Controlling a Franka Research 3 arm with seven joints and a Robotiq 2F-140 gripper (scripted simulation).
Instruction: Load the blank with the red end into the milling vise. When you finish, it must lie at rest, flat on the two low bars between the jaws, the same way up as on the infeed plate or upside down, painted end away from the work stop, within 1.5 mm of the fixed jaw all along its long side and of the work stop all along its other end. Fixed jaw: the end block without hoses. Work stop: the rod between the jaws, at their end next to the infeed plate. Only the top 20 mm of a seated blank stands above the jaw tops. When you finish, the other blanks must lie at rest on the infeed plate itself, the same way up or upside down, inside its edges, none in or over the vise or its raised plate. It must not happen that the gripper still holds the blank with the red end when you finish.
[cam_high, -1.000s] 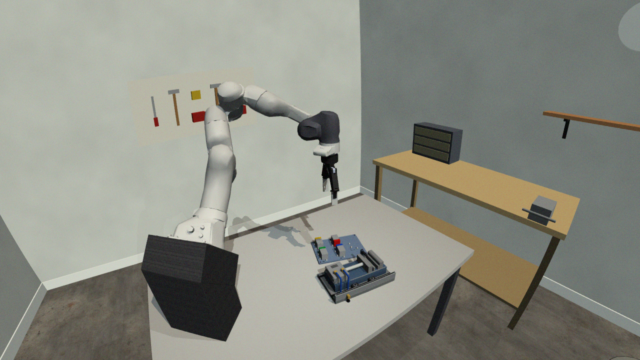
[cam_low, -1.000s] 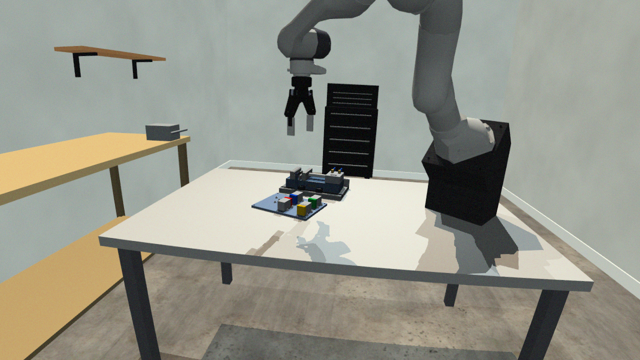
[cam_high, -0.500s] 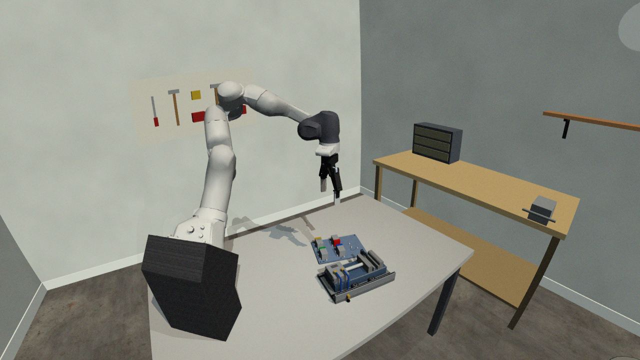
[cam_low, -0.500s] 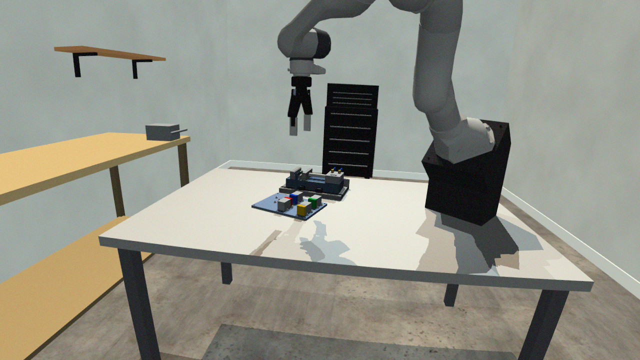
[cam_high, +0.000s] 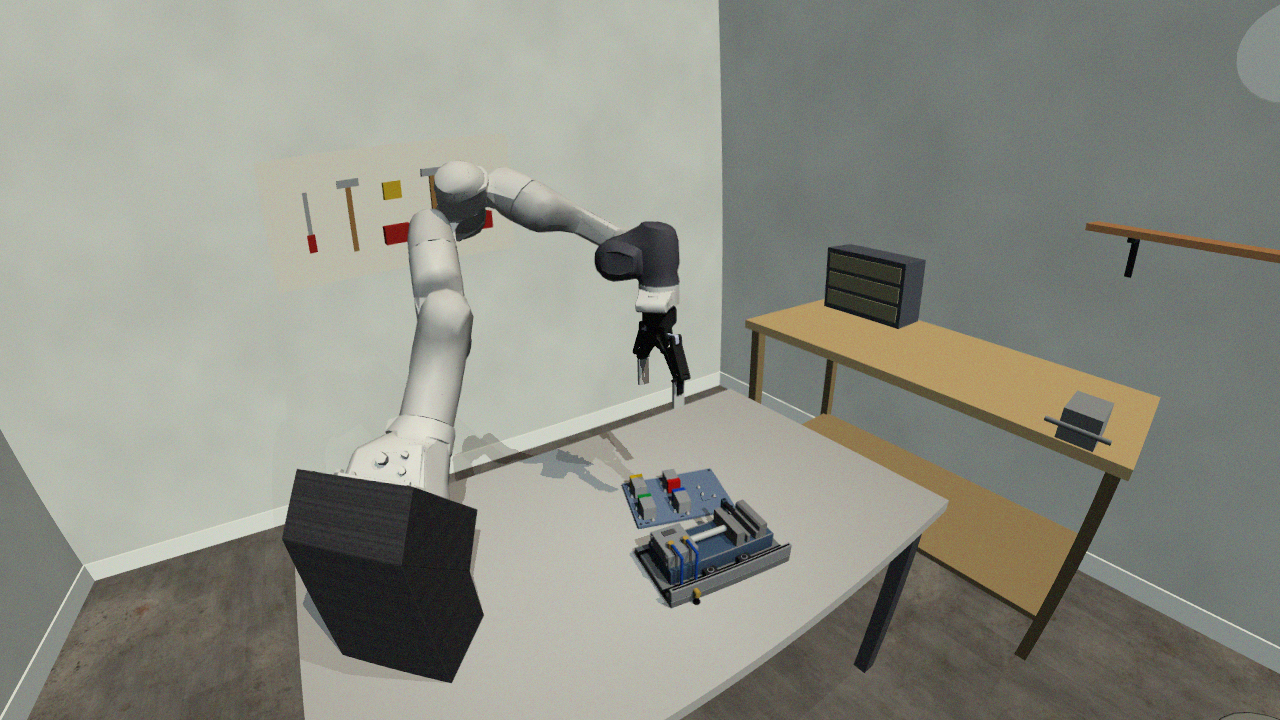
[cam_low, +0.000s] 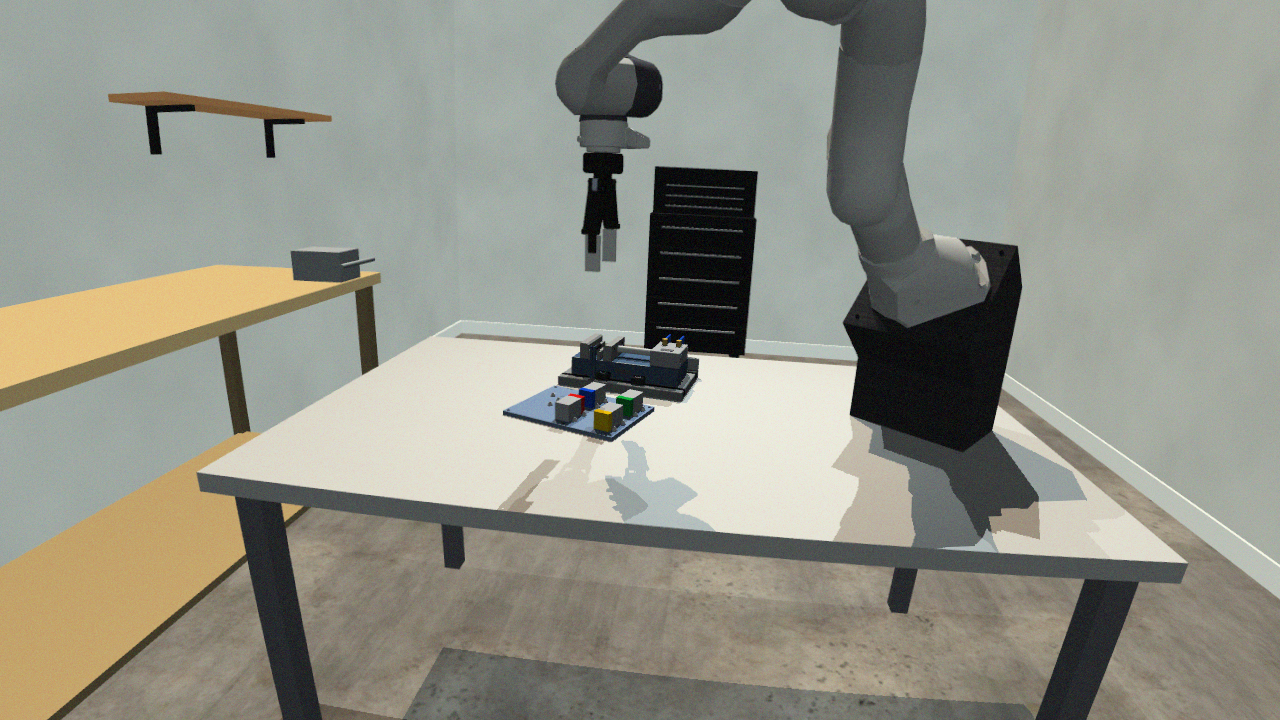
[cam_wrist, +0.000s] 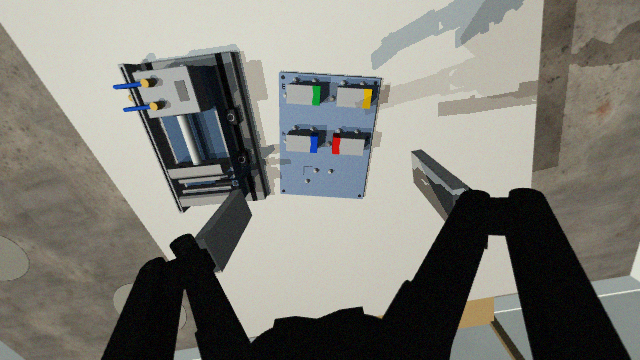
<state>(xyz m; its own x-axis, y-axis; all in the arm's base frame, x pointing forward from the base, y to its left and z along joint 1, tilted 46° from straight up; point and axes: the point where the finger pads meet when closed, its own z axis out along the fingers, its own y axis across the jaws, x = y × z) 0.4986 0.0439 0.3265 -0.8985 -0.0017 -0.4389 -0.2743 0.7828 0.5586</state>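
Observation:
The blank with the red end (cam_wrist: 347, 145) lies on the blue infeed plate (cam_wrist: 326, 134), beside the blue-ended blank (cam_wrist: 302, 143). The green-ended blank (cam_wrist: 303, 94) and the yellow-ended blank (cam_wrist: 354, 97) lie in the plate's other row. The red-ended blank also shows in the top view (cam_high: 671, 481) and the exterior view (cam_low: 570, 406). The vise (cam_wrist: 194, 131) stands next to the plate, its jaws apart and nothing between them; the block with blue hoses (cam_wrist: 165, 93) is at one end. My gripper (cam_high: 660, 376) (cam_low: 600, 253) is open and empty, high above the table, far over the plate.
My black base pedestal (cam_high: 384, 568) stands at the table's near left corner. A wooden bench (cam_high: 948, 376) with a drawer box (cam_high: 873, 283) and a small grey block (cam_high: 1081, 418) stands to the right. A black cabinet (cam_low: 701, 259) is behind the table.

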